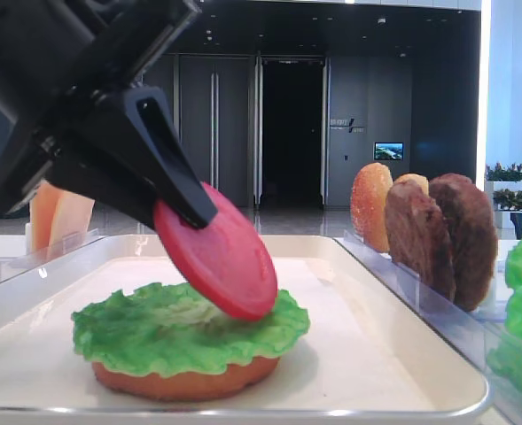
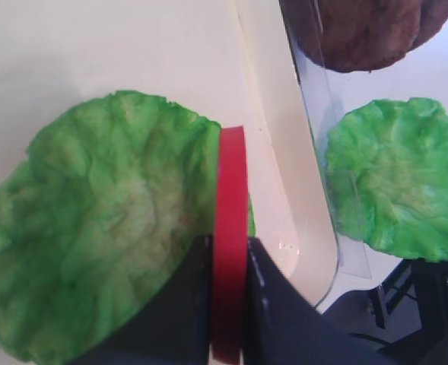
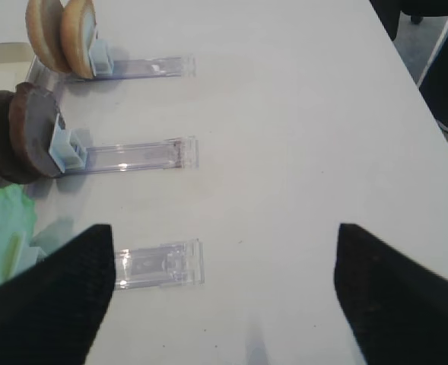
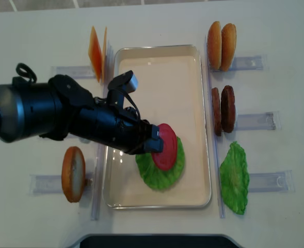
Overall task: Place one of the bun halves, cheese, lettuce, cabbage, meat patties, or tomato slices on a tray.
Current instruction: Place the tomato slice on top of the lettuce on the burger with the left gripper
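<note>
1. Table (image 4: pixel 275 31), white, carries everything; clock directions below follow the overhead view, with the tray as the dial's centre.
2. Left arm (image 4: pixel 33 113), black and bulky, reaches in from 9 o'clock across the tray's near-left rim.
3. Tray (image 4: pixel 157 59), white with a raised rim, lies at the middle of the table.
4. Lettuce (image 4: pixel 159 175) on the tray, a ruffled green leaf toward 6 o'clock, lies on a flat bun half (image 1: pixel 181 381).
5. Spare lettuce leaf (image 4: pixel 234 178) stands off the tray at 4 o'clock in a clear rack (image 4: pixel 268 181).
6. Tomato slice (image 4: pixel 164 147) is pinched on edge in the left gripper (image 4: pixel 153 144), tilted, its lower rim at the lettuce toward the leaf's right edge.
7. Meat patties (image 4: pixel 222 110), two, stand upright at 3 o'clock.
8. Bun halves (image 4: pixel 221 39), two, stand at 1 o'clock; another bun half (image 4: pixel 73 173) stands at 8 o'clock.
9. Cheese (image 4: pixel 96 51) slices stand at 11 o'clock.
10. Right gripper (image 3: pixel 224 296) hovers over bare table with its fingers spread wide, holding nothing.
</note>
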Robot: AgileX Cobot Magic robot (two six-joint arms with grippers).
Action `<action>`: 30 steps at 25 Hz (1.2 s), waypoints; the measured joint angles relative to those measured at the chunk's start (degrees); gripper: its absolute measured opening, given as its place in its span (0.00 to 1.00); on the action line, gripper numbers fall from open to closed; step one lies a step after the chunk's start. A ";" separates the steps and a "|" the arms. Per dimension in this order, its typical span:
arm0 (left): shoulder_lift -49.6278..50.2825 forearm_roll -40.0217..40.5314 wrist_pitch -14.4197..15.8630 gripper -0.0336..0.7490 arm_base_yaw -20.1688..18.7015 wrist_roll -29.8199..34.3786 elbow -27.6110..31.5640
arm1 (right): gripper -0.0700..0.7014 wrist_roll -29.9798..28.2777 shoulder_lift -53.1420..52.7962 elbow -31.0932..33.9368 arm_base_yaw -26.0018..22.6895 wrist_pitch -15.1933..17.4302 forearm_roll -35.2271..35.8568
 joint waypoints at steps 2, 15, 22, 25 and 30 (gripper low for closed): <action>0.98 -1.24 0.09 0.11 0.00 1.47 0.00 | 0.85 0.00 0.00 0.00 0.00 0.00 0.00; 2.43 -5.58 3.17 0.11 0.00 8.70 0.00 | 0.85 0.00 0.00 0.00 0.00 0.00 0.00; 2.43 -6.91 4.68 0.11 0.00 11.89 0.00 | 0.85 0.00 0.00 0.00 0.00 0.00 0.00; 2.43 -6.91 4.56 0.11 0.00 12.16 0.00 | 0.85 0.00 0.00 0.00 0.00 0.00 0.00; 2.43 -6.91 4.15 0.11 0.00 12.21 0.00 | 0.85 0.00 0.00 0.00 0.00 0.00 0.00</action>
